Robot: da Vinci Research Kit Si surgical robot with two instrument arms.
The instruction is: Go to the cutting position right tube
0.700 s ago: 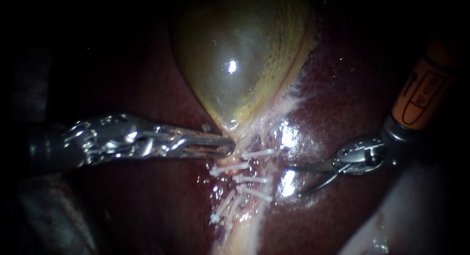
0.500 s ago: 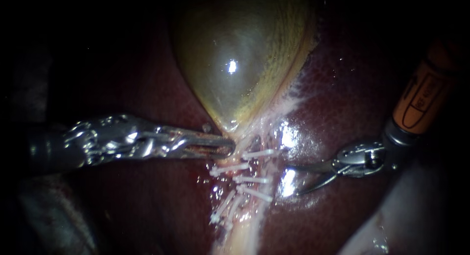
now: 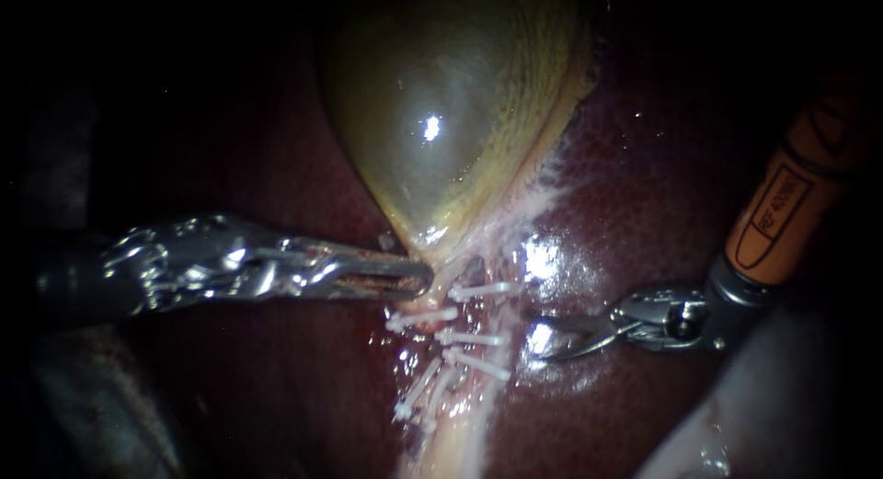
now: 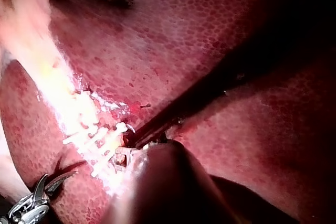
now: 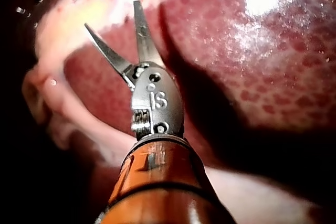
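Gallbladder [image 3: 441, 120] fills the top of my endoscope view, glossy yellow-green. Dark red liver [image 3: 644, 166] all around it, wet.

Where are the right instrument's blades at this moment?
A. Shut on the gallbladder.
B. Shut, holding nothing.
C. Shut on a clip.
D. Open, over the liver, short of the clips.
D: the endoscope and right wrist views both show a gap between the blades of the right instrument, which lie over the liver, short of the clips.
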